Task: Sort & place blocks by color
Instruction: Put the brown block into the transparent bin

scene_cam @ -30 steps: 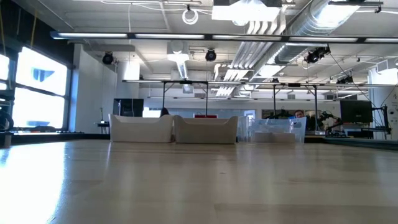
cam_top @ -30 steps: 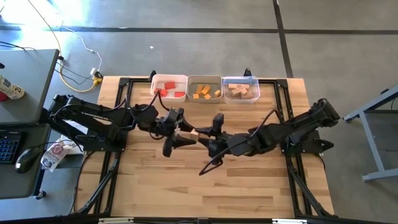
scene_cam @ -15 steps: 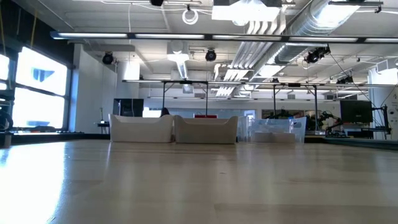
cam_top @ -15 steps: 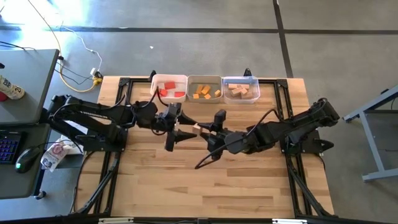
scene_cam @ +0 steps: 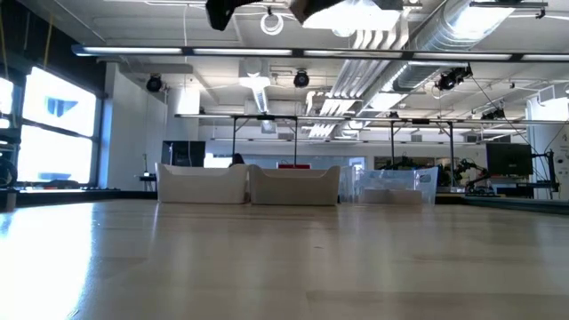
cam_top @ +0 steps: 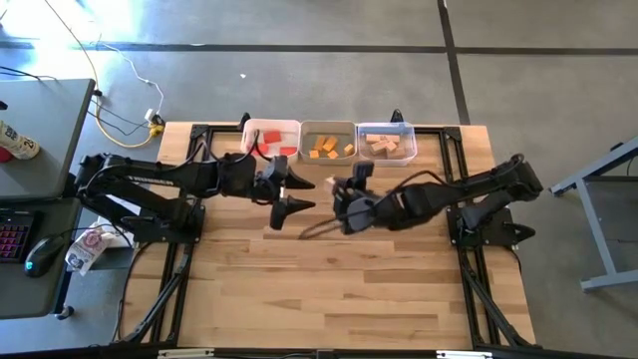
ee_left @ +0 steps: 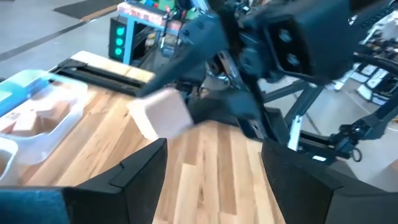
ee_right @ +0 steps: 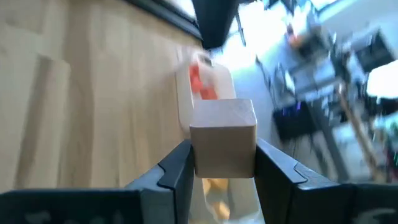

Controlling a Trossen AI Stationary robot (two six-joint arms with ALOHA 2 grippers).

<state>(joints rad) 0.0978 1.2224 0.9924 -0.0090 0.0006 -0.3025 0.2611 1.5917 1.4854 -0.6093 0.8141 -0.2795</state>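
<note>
My right gripper [cam_top: 337, 187] hovers over the table's middle, shut on a pale wooden cube [ee_right: 224, 137], also visible as the cube [cam_top: 332, 183] from above and as the cube [ee_left: 160, 118] in the left wrist view. My left gripper [cam_top: 297, 195] is open just left of it, fingers spread and pointing at the cube without touching it. Red blocks lie in the left bin [cam_top: 271, 140], orange-yellow blocks in the middle bin [cam_top: 327, 142], and pale blocks in the clear right bin [cam_top: 386, 143]. My right gripper pinches the pale cube by two opposite side faces [ee_right: 198, 149] between its two fingers [ee_right: 177, 171]. The fingers come from the table's right side, roughly level. The cube is lifted clear of the table.
The three bins stand in a row along the far edge, seen in the low view as the bins [scene_cam: 293, 184]. Both grippers are close together over the middle, and bare wood [cam_top: 339, 289] stretches toward the near edge. Black frame rails [cam_top: 454, 179] border the table's sides.
My right gripper has carried the pale cube toward the far edge, closer to the bins, and away from my left gripper's fingers. My left gripper has also shifted toward the far edge and stayed open. Both grippers now show at the top of the low view.
</note>
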